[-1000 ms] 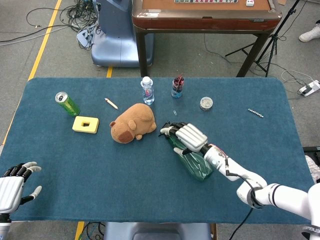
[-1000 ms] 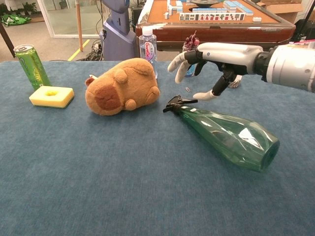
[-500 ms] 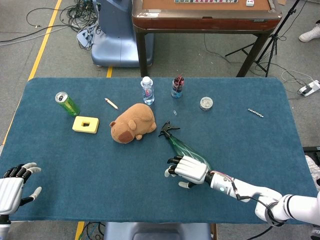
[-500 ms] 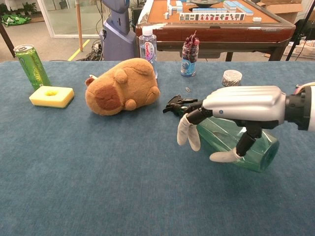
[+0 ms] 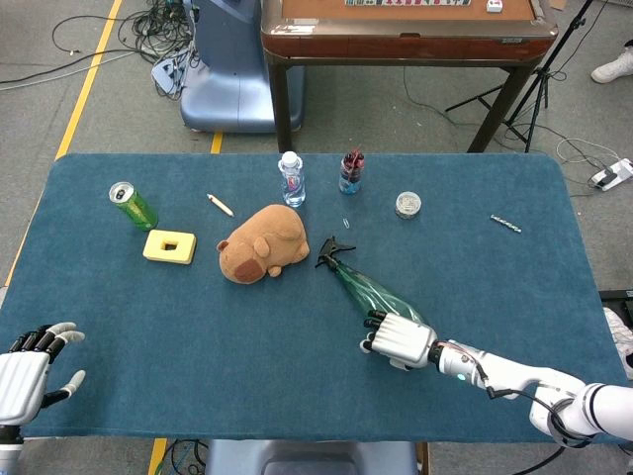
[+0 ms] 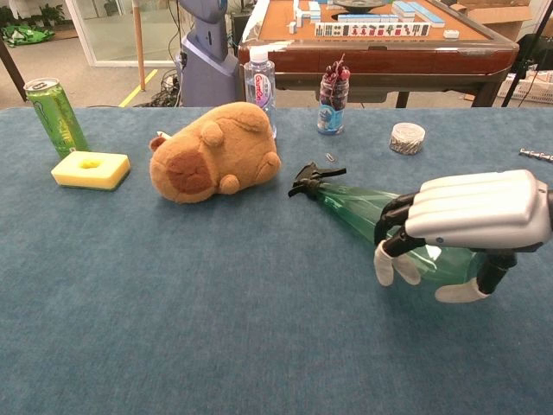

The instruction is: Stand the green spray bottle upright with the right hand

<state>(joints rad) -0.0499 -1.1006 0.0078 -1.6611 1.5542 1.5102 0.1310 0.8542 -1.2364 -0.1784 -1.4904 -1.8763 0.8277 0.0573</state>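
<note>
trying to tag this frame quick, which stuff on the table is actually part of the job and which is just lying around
Part of the job:
green spray bottle, lying on its side
right hand, fingers curled over the bottle's wide end

Just lying about:
capybara plush
green can
yellow sponge
water bottle
cup of pens
small round tin
left hand, idle near the table's near edge

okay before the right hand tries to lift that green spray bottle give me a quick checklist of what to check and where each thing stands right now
1. Green spray bottle upright: not ok, it lies on its side.
2. Right hand at the bottle's wide base end: ok.
3. Fingers closed firmly around the bottle: cannot tell.
4. Space around the black nozzle: ok, apart from the plush toy.
5. Left hand out of the way: ok, at the table's near left edge.
</note>
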